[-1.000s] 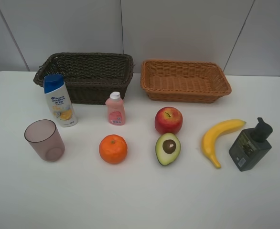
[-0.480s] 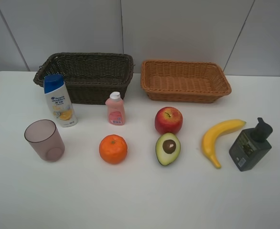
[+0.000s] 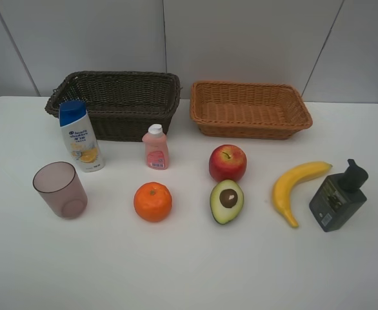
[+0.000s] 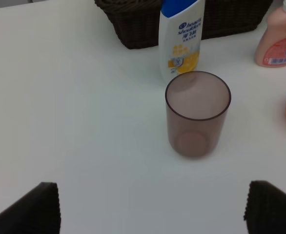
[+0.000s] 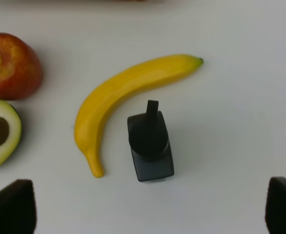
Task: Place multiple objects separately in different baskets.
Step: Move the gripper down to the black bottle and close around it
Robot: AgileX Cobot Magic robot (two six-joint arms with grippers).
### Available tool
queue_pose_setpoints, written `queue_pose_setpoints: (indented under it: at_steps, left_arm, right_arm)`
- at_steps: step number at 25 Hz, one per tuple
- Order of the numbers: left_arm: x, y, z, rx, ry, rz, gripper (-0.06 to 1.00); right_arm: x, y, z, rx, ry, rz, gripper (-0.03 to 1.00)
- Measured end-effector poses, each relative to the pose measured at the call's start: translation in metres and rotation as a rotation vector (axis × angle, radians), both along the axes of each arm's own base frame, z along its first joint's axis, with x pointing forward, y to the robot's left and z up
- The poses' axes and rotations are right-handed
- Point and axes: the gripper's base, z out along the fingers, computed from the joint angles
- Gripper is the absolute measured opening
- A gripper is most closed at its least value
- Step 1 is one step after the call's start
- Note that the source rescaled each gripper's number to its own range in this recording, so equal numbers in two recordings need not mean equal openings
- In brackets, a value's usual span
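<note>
1. Mauve cup (image 4: 197, 114) faces our left gripper (image 4: 150, 209), pump bottle (image 5: 150, 146) our right gripper (image 5: 148, 204); both jaws are released, grasping nothing.
2. Orange (image 3: 153, 201), halved avocado (image 3: 226, 201) and banana (image 3: 284, 187) lie between them.
3. Further we see shampoo bottle (image 3: 79, 139), pink bottle (image 3: 155, 150), apple (image 3: 228, 163).
4. Farthest: dark basket (image 3: 124, 119), tan basket (image 3: 250, 129).

A white table (image 3: 189, 271) carries two wicker baskets side by side along its far edge: a dark brown basket (image 3: 131, 119) at left and a light tan basket (image 3: 253, 131) at right. In front of them, each set apart from the others, stand a shampoo bottle (image 3: 79, 135), a small pink bottle (image 3: 155, 148) and a mauve cup (image 3: 60, 189). Also there are a red apple (image 3: 228, 163), an orange (image 3: 153, 201), a halved avocado (image 3: 226, 201), a banana (image 3: 295, 184) and a dark green pump bottle (image 3: 338, 197).
</note>
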Motion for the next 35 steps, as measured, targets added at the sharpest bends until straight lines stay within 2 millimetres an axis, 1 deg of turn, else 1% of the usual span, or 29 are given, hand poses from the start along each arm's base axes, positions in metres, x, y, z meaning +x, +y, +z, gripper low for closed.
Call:
queue_pose_setpoints:
  at_steps: [6, 14, 20, 25, 35]
  left_arm:
    - [0.000, 0.000, 0.000, 0.000, 0.000, 0.000, 1.00]
    - [0.000, 0.000, 0.000, 0.000, 0.000, 0.000, 1.00]
    - [0.000, 0.000, 0.000, 0.000, 0.000, 0.000, 1.00]
    - [0.000, 0.000, 0.000, 0.000, 0.000, 0.000, 1.00]
    - [0.000, 0.000, 0.000, 0.000, 0.000, 0.000, 1.00]
  right_arm:
    - [0.028, 0.002, -0.017, -0.017, 0.087, 0.017, 1.00]
    - [0.053, 0.004, -0.036, -0.102, 0.141, 0.153, 1.00]
    - [0.069, 0.005, -0.055, -0.139, 0.215, 0.224, 1.00]
    - [0.082, 0.006, -0.071, -0.127, 0.267, 0.230, 1.00]
    - [0.100, 0.008, -0.100, -0.124, 0.352, 0.237, 1.00]
